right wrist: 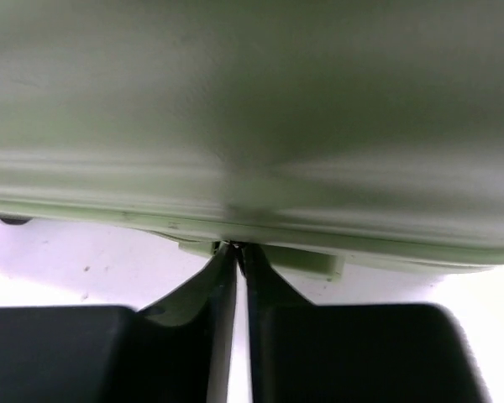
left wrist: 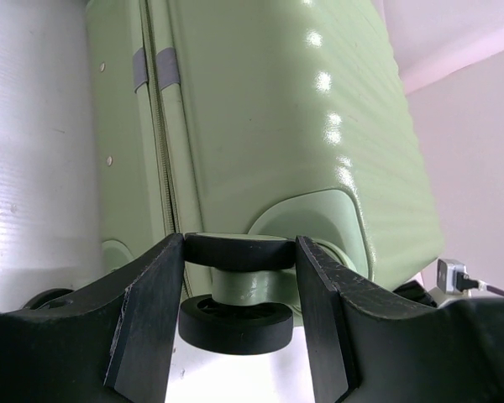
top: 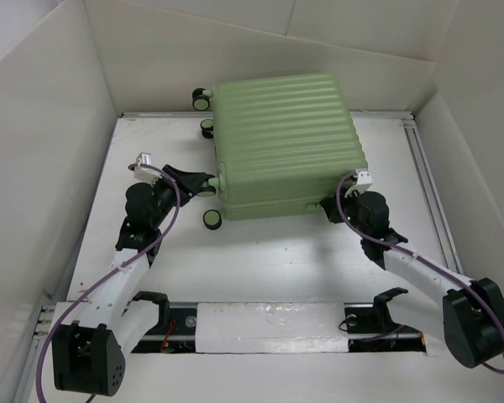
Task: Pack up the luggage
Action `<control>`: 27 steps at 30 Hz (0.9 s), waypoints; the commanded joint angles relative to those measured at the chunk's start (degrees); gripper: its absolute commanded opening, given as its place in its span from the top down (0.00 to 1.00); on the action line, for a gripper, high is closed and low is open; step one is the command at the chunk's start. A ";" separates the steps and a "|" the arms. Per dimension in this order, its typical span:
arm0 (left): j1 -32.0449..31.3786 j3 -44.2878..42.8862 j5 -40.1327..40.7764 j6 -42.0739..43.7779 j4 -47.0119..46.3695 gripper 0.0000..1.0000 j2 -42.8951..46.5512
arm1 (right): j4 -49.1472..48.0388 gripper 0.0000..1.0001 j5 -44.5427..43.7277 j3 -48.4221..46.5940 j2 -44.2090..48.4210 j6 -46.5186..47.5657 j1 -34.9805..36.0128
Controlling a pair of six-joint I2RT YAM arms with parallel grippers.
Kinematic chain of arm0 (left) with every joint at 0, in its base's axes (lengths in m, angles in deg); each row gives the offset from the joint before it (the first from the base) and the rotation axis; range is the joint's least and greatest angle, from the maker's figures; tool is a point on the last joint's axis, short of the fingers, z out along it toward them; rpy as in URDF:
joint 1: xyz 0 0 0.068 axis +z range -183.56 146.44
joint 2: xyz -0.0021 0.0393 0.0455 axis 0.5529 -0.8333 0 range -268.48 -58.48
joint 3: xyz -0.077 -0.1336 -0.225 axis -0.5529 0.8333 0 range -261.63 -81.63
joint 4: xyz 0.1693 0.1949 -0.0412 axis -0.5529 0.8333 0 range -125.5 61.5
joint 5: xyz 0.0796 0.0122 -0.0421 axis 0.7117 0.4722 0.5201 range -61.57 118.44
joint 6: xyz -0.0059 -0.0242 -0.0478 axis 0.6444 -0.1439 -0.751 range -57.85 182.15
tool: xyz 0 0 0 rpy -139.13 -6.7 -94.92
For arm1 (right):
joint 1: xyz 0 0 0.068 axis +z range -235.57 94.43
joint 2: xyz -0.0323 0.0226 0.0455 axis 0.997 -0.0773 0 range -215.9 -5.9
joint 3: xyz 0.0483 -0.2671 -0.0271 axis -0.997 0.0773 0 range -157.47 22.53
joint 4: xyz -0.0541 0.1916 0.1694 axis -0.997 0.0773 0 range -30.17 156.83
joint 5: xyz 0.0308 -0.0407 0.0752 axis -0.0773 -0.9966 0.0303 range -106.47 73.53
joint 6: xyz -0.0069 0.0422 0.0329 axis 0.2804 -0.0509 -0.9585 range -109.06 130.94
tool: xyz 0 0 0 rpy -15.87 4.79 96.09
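Evidently the luggage [top: 286, 143] lies flat and closed on the table [top: 277, 269], lid up, with one gripper at each of its near corners. At its near left corner the left gripper [top: 203, 181] stands about half open, its fingers pressed on either side of a black wheel [left wrist: 235, 252]; that looks like an anchoring grip. At its near right corner the right gripper [right wrist: 233, 250] has its fingers drawn almost together, their tips at the seam [right wrist: 109, 217] between the two shells, by a small pale tab [right wrist: 315, 264]. Whether they pinch a zipper pull there I cannot tell.

The step in hand seems to be opening the case. To do it well, the left grip should brace the wheel firmly so the shell cannot slide, while the right pulls along the seam line, not away from it, slowly enough to notice a slip.
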 commanded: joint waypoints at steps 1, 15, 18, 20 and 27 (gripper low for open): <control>-1.39 -1.05 -6.10 -1.39 -8.60 1.00 0.49 | -10.77 0.92 -4.25 -0.23 -0.03 -2.01 3.03; -14.21 -3.68 1.88 0.28 -11.94 1.00 -2.50 | -15.96 1.00 -22.36 -2.85 -6.87 -13.97 32.26; -14.93 -4.21 0.14 -1.73 -13.96 1.00 -4.08 | -15.96 1.00 -26.93 -8.03 -13.88 -15.55 38.18; -15.80 -3.69 -0.74 -2.36 -13.97 1.00 -4.08 | -15.96 1.00 -28.51 -13.46 -18.11 -15.55 42.58; -21.95 -3.68 -1.44 -3.84 -13.97 1.00 -2.95 | -15.96 1.00 -29.92 -33.41 -38.59 -13.97 51.11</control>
